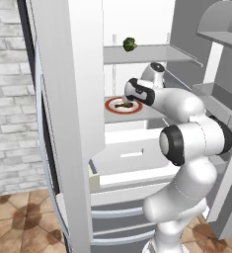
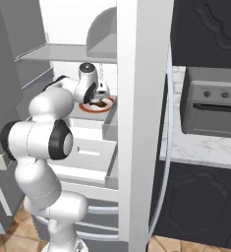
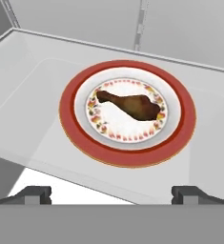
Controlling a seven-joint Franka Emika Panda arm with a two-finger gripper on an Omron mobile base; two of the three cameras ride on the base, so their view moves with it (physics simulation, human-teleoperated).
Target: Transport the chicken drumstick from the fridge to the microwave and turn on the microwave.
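Chicken drumstick (image 3: 130, 106) lies flat on the red-rimmed plate (image 3: 127, 155) on a fridge (image 1: 68, 99) shelf, long axis across the hand view, bone end left; gripper (image 3: 112, 194) hovers above it, jaws wide, holding nothing

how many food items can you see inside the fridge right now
2. The chicken drumstick lies on the red-rimmed plate on the middle shelf; a small dark-green vegetable sits on the shelf above. The doors and the arm may hide others.
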